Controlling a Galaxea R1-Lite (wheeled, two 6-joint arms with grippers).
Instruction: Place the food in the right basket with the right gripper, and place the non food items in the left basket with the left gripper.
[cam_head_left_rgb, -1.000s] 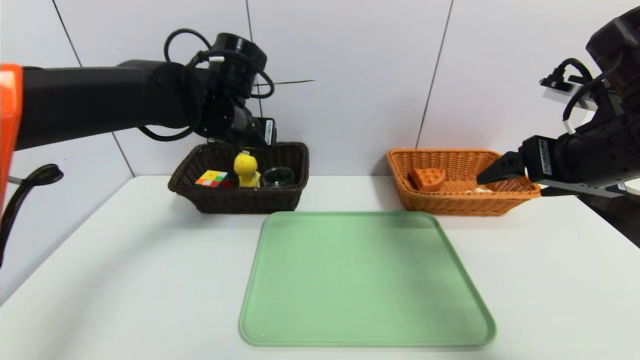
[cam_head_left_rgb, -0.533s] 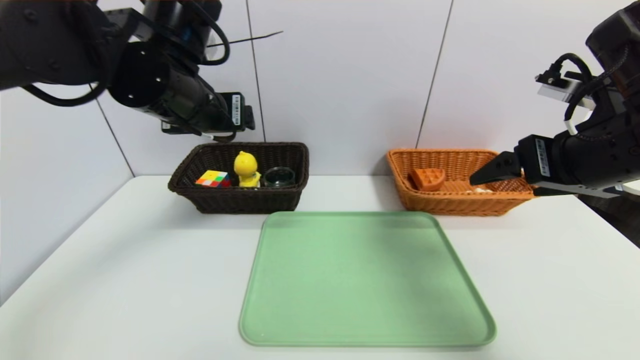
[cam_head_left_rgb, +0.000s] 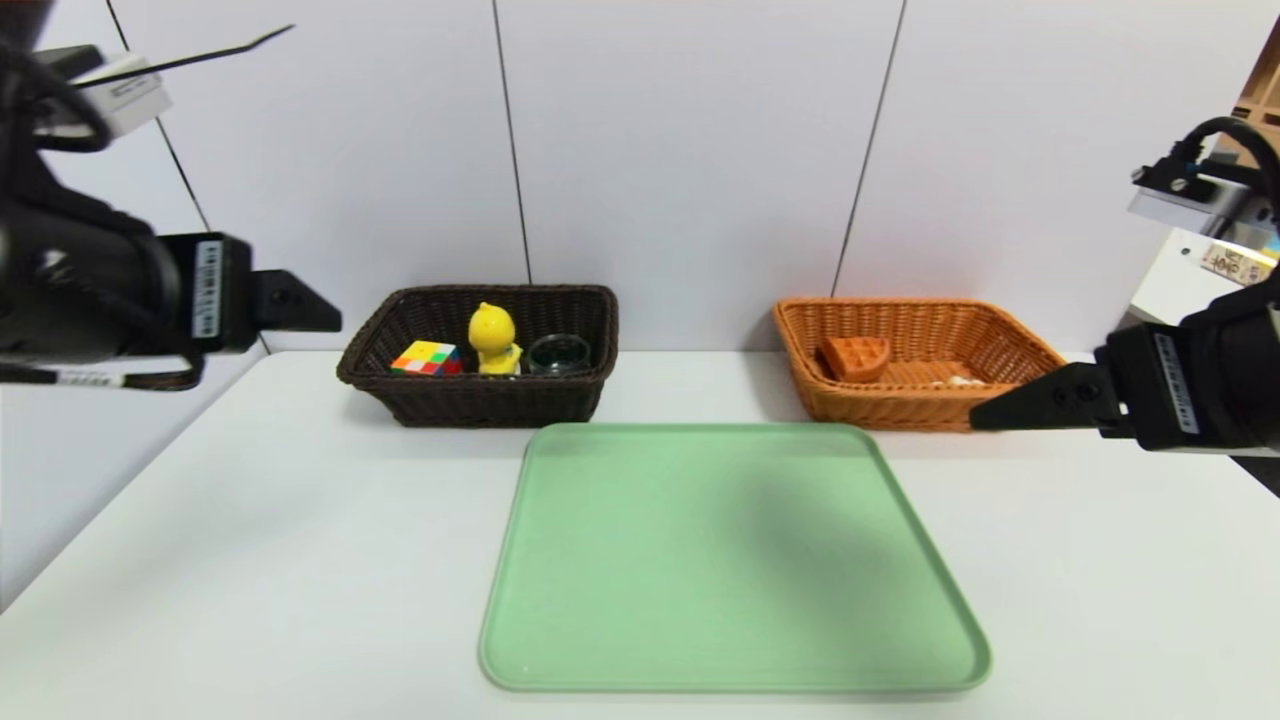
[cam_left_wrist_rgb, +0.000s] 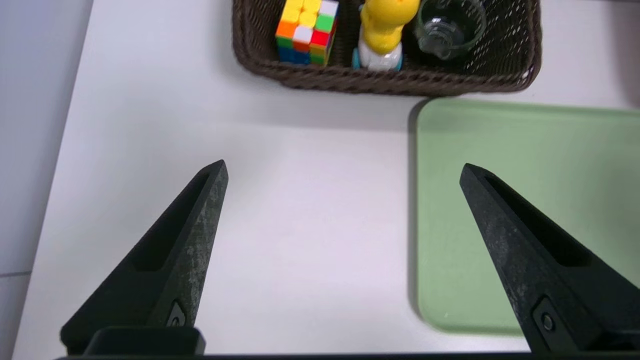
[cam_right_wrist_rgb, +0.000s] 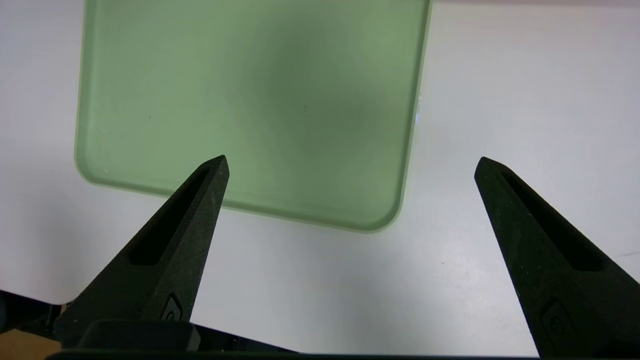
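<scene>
1. Three non-food items sit inside the dark brown basket (cam_head_left_rgb: 490, 400): the puzzle cube (cam_head_left_rgb: 427, 358), the yellow duck-like toy (cam_head_left_rgb: 494, 338) and the round glass bowl (cam_head_left_rgb: 559, 354), with the toy between the other two.
2. One waffle-like wedge (cam_head_left_rgb: 856, 358) lies in the light orange basket (cam_head_left_rgb: 905, 405), towards its left end. Farther right in that basket is a small whitish thing (cam_head_left_rgb: 960, 380), too little seen to name for certain.
3. Both halves of the sorting look done: food on the right, the rest on the left. Nothing seems left to carry; at most, the arms have to come to rest.
4. The green tray (cam_head_left_rgb: 735, 560) lies bare on the white table (cam_head_left_rgb: 300, 520), in front of and between the two baskets.
5. The left gripper (cam_left_wrist_rgb: 342, 167) is over the table on the left side, nearer than the dark basket, its fingers spread wide with nothing between them.
6. The right gripper (cam_right_wrist_rgb: 352, 160) is above the tray's right edge area, its fingers also wide apart and free of any load.
7. In the head view, the right gripper covers part of the orange basket's near right corner. Nothing else appears to stand in the way; a low swing there could, I judge, nudge the basket.
</scene>
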